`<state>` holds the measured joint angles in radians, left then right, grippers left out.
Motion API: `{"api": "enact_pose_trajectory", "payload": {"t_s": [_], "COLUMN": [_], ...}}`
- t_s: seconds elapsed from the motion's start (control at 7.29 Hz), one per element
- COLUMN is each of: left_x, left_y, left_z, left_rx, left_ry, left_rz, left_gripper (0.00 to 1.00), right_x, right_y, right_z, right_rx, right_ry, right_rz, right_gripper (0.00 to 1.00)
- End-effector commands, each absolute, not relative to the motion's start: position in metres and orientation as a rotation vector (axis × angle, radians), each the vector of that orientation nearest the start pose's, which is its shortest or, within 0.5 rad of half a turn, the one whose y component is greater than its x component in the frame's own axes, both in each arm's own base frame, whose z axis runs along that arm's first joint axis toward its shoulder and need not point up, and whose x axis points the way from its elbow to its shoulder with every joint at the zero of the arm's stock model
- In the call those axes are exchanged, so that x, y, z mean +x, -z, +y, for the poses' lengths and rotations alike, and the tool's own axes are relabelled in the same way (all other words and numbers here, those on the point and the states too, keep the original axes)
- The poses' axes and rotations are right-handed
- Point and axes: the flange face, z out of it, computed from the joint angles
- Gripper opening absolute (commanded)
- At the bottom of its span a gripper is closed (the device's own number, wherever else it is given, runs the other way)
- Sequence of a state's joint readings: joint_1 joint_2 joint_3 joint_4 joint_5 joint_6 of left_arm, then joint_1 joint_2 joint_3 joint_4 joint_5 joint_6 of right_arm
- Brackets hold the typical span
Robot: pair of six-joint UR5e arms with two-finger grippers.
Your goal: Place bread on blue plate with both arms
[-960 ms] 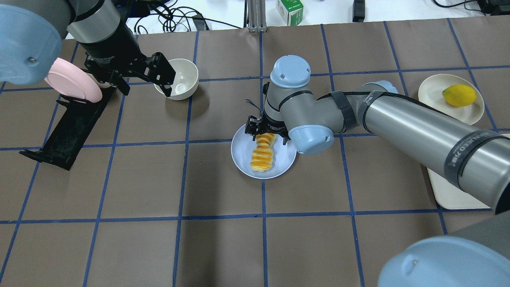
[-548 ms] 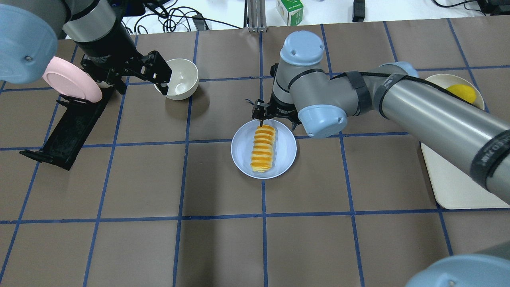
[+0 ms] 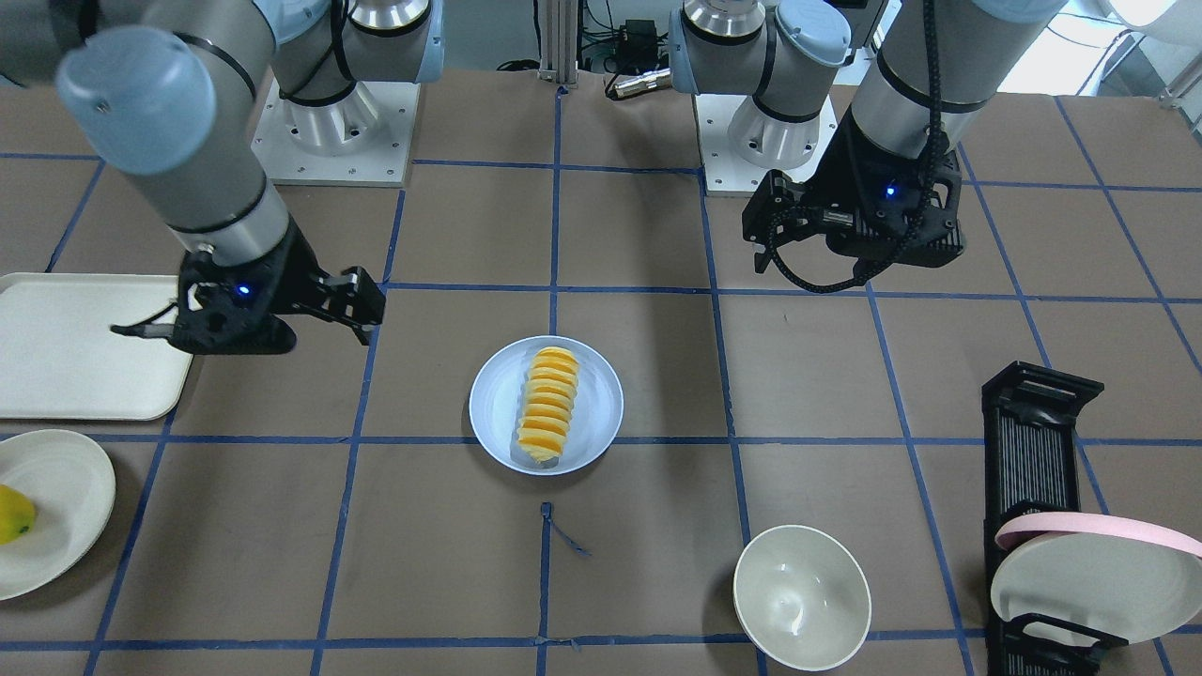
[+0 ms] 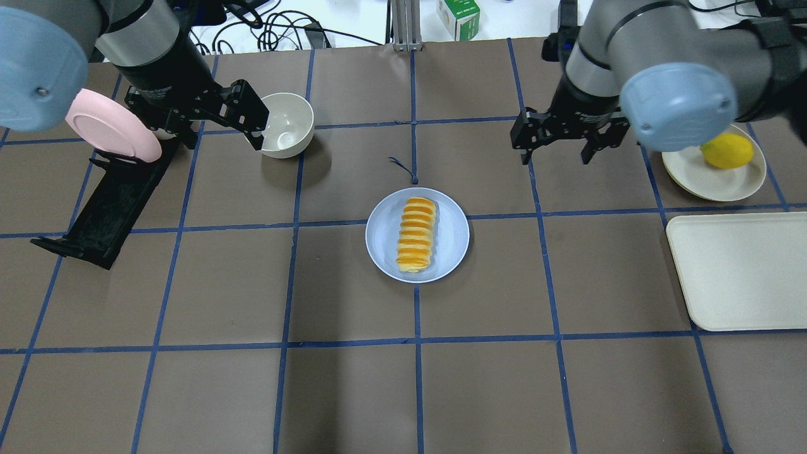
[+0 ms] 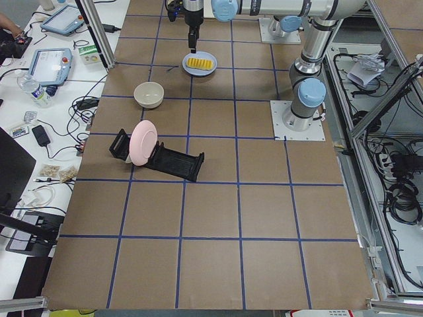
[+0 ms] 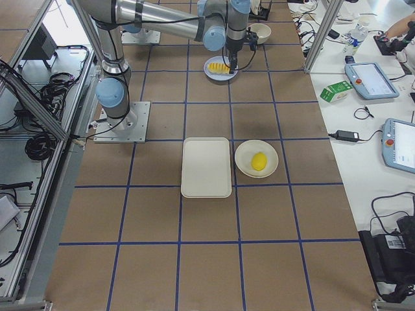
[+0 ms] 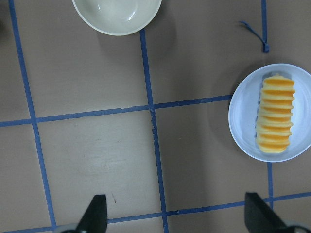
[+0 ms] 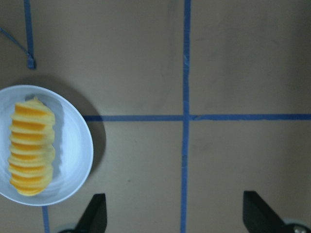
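Observation:
The bread [image 4: 416,234], a row of orange-crusted slices, lies on the blue plate [image 4: 381,243] at the table's middle. Both also show in the front view (bread [image 3: 549,404], plate [image 3: 601,413]) and in both wrist views (bread [image 7: 275,119], bread [image 8: 30,145]). My right gripper [image 4: 555,153] is open and empty, raised well to the plate's far right. My left gripper [image 4: 220,133] is open and empty, up beside the white bowl, far left of the plate. Neither touches the bread.
A white bowl [image 4: 287,124] stands at the far left. A black rack [image 4: 107,202] holds a pink plate [image 4: 110,126]. A white plate [image 4: 709,173] with a lemon [image 4: 727,150] and a cream tray [image 4: 737,271] are at the right.
My right gripper has pulled up and away from the bread, swinging far right. The bread stays on the blue plate. My left gripper has hardly moved.

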<state>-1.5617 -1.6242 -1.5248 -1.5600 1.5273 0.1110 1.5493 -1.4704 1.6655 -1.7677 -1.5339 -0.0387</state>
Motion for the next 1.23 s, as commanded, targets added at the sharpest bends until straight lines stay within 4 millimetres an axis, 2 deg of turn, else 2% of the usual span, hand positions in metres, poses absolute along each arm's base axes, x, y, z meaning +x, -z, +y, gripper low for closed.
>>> {"api": "enact_pose_trajectory", "payload": {"t_s": [0.0,0.14,0.27,0.41,0.55,0.69,1.1], "left_x": [-0.133,-0.133,-0.133,-0.133,-0.133,-0.133,-0.133], "left_y": [-0.485,-0.485,-0.485,-0.485,-0.485,-0.485,-0.484], "left_z": [-0.516,-0.516,-0.516,-0.516,-0.516,-0.516,-0.516], "left_rx": [0.164,0.164,0.164,0.164,0.161,0.161,0.164], "left_ry": [0.009,0.009,0.009,0.009,0.009,0.009,0.007], "left_rz": [3.18,3.18,3.18,3.18,3.182,3.182,3.182], "left_gripper": [1.0,1.0,1.0,1.0,1.0,1.0,1.0], "right_x": [0.095,0.1,0.108,0.132,0.137,0.137,0.137], "right_y": [-0.491,-0.512,-0.501,-0.495,-0.492,-0.486,-0.485], "right_z": [-0.506,-0.516,-0.529,-0.526,-0.527,-0.53,-0.53], "right_rx": [-0.063,-0.025,0.0,-0.014,0.014,0.001,0.003], "right_ry": [0.052,0.042,-0.01,-0.016,-0.019,-0.036,-0.038], "right_rz": [3.133,3.116,3.098,3.108,3.111,3.112,3.112], "right_gripper": [1.0,1.0,1.0,1.0,1.0,1.0,1.0]}}
